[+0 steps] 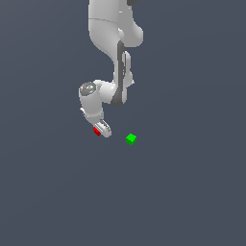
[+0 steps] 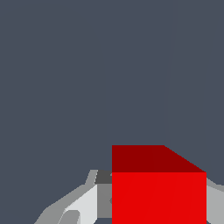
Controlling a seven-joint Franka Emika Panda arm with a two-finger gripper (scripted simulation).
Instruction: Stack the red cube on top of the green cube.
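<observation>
The red cube (image 1: 96, 130) sits between the fingers of my gripper (image 1: 100, 130), left of centre in the exterior view. In the wrist view the red cube (image 2: 159, 192) fills the gap between the two fingers, with a grey pad (image 2: 104, 197) pressed against one side and the other finger (image 2: 215, 201) against the opposite side. The gripper (image 2: 159, 210) is shut on it. The green cube (image 1: 130, 139) rests on the floor a short way toward the exterior view's right of the gripper, apart from it. It does not show in the wrist view.
The white arm (image 1: 115, 43) reaches down from the top of the exterior view. A plain dark grey floor (image 1: 182, 192) surrounds both cubes.
</observation>
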